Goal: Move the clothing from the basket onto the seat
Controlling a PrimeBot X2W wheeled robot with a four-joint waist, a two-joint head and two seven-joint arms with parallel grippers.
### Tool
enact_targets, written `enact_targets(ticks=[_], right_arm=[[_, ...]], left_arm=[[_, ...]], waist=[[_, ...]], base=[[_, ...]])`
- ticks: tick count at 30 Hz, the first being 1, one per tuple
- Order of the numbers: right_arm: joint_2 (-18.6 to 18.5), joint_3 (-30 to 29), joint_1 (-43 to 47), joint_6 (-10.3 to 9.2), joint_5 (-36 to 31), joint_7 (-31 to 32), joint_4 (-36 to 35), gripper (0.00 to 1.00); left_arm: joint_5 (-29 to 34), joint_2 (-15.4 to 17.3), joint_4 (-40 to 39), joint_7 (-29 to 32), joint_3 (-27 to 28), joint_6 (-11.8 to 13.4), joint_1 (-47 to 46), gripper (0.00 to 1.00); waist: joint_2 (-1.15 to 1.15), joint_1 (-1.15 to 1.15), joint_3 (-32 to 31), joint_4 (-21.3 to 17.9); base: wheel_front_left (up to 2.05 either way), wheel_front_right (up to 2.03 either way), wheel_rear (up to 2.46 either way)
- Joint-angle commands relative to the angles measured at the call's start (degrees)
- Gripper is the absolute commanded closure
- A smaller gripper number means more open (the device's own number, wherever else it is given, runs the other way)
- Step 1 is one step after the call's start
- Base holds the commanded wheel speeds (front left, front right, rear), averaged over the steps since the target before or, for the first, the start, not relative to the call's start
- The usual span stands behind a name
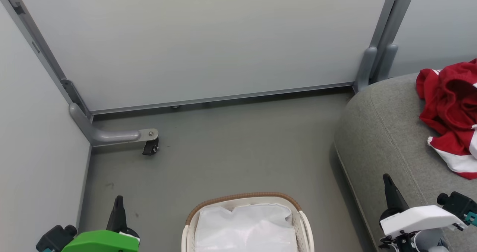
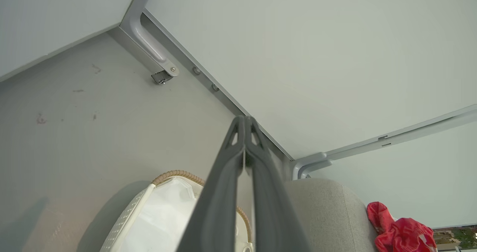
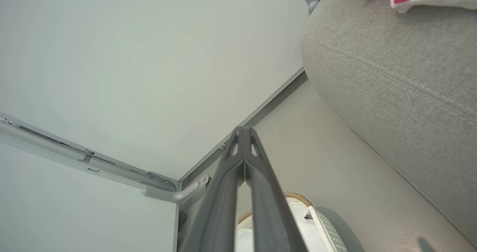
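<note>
- Red clothing [image 1: 449,110] lies crumpled on the grey seat [image 1: 380,140], at its right edge. It looks soft, light and limp, best pinched at a raised fold.
- Basket [image 1: 244,197] on the floor [image 1: 231,151] shows a white liner [image 1: 246,226].
- Left gripper [image 1: 118,206] and right gripper [image 1: 388,186] are clenched, empty.

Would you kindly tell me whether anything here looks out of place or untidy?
Only the clothing, which lies in a crumpled, unfolded heap on the seat. The basket stands upright on the floor with a white liner inside; nothing looks spilled or damaged.
</note>
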Motion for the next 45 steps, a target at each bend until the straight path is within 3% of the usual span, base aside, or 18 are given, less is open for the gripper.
enact_targets(ticks=[1,45], right_arm=[[-0.40,-0.34,-1.51,-0.01,2.01,0.52,-1.03,1.00],[-0.64,-2.15,-3.19,-0.03,28.12,7.24,-2.89,1.00]], left_arm=[[-1.61,0.12,-0.94,0.50,0.59,-0.37,-1.96,1.00],[-22.96,0.18,-2.98,7.26,5.16,-2.13,-5.34,1.00]], waist=[[0.00,0.00,0.03,-0.05],[0.00,0.00,0.92,-1.39]], base=[[0.00,0.00,0.00],[0.00,0.00,0.00]])
